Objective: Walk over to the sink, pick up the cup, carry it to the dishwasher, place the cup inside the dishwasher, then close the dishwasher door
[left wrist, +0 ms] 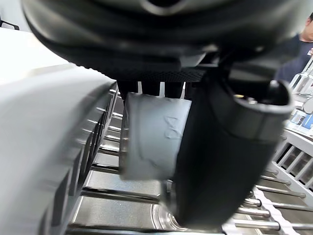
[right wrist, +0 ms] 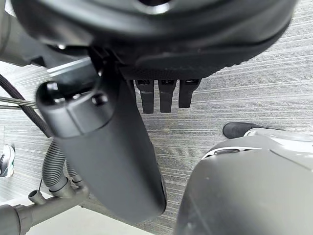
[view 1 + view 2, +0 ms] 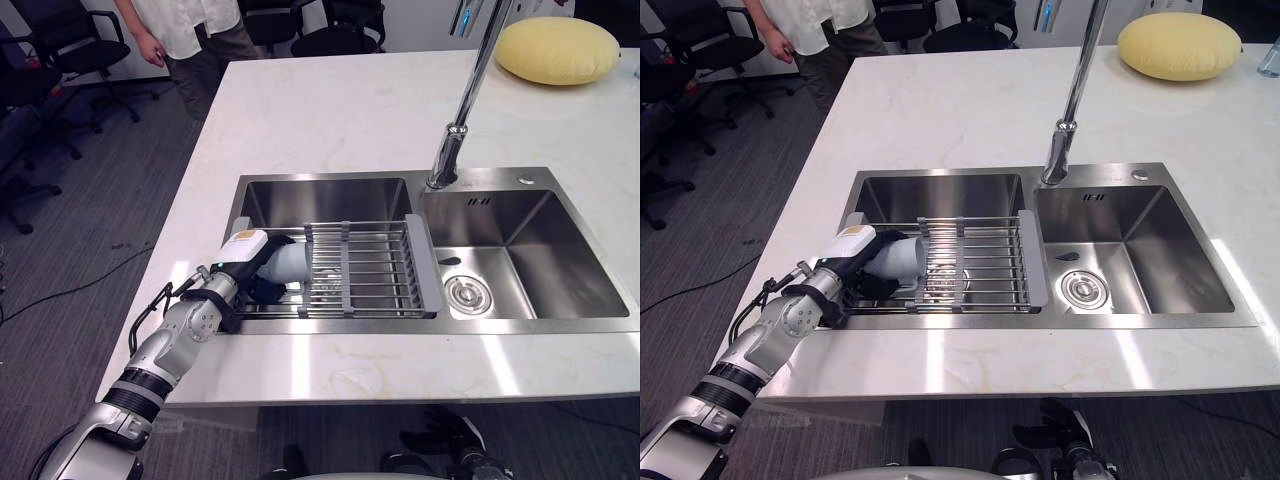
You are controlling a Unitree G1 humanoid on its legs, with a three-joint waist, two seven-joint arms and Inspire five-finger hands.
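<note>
left wrist view: left hand [image 1: 215, 161] is closing on the cup [image 1: 154, 132], thumb curled across its side and fingers behind it. cup lies on its side at the left end of the rack [image 3: 365, 268], over the left basin of the sink [image 3: 320, 200]. right hand [image 2: 117, 142] hangs over the floor, fingers relaxed, holding nothing.

risks, as i judge them:
- cup wall looks round, and the grip is sideways on. if the pinch is shallow it could roll out on the lift and drop below the rack.
- cup sits v. close to the rack's end bar. a lift that drifts toward the rack could snag the rim and twist the cup in the hand.
- a tilted carry could spill any water left inside.

hard to make out:
- fingertips are hidden behind the cup, so can't tell how far they wrap.
- can't tell if the cup rests on the rods by the rack or is already clear of them.
- cup's mouth isn't visible, and there's no telling if it has a handle.
- person [image 3: 195, 30] beyond the rack is cut off at the frame edge.
</note>
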